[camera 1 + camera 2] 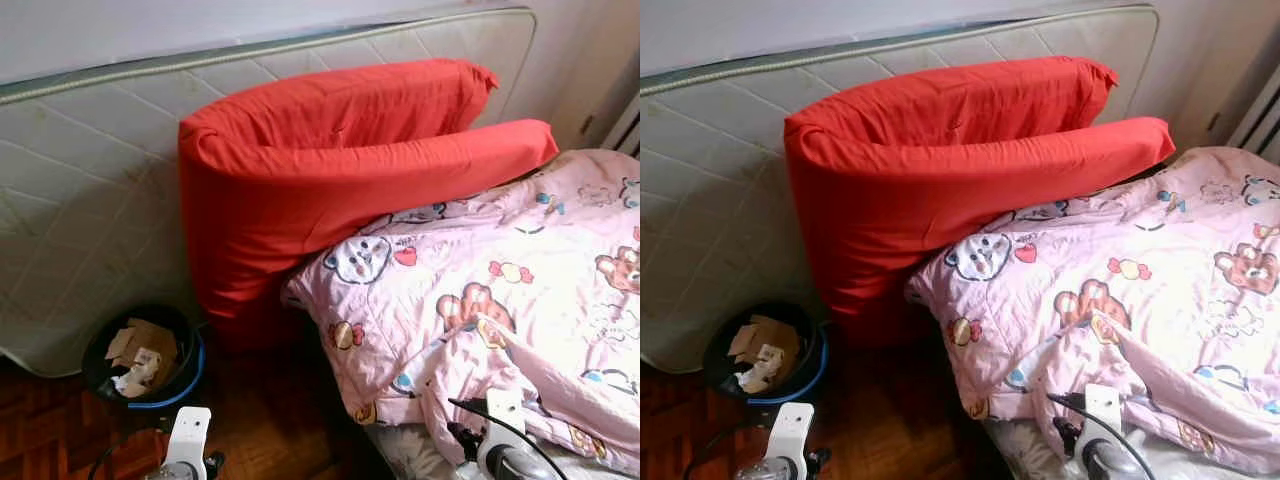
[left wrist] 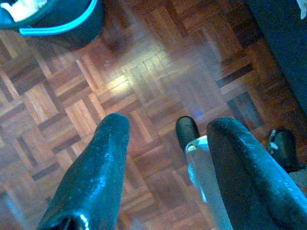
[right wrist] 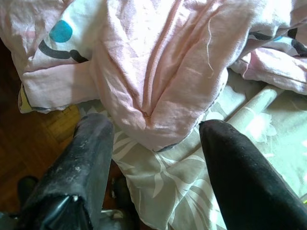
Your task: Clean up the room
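Right gripper (image 3: 153,143) was nearest, jaws spread wide and empty, a bunched fold of the pink quilt (image 3: 158,72) lying straight ahead between the fingertips and just beyond them, on the pale leaf-print sheet (image 3: 192,177). The fold's long axis ran away from the jaws, roughly in line with the fingers. Left gripper (image 2: 165,143) was also released, over bare parquet floor (image 2: 144,62), with the bin (image 2: 57,19) well ahead. The right arm looked nearer the quilt.
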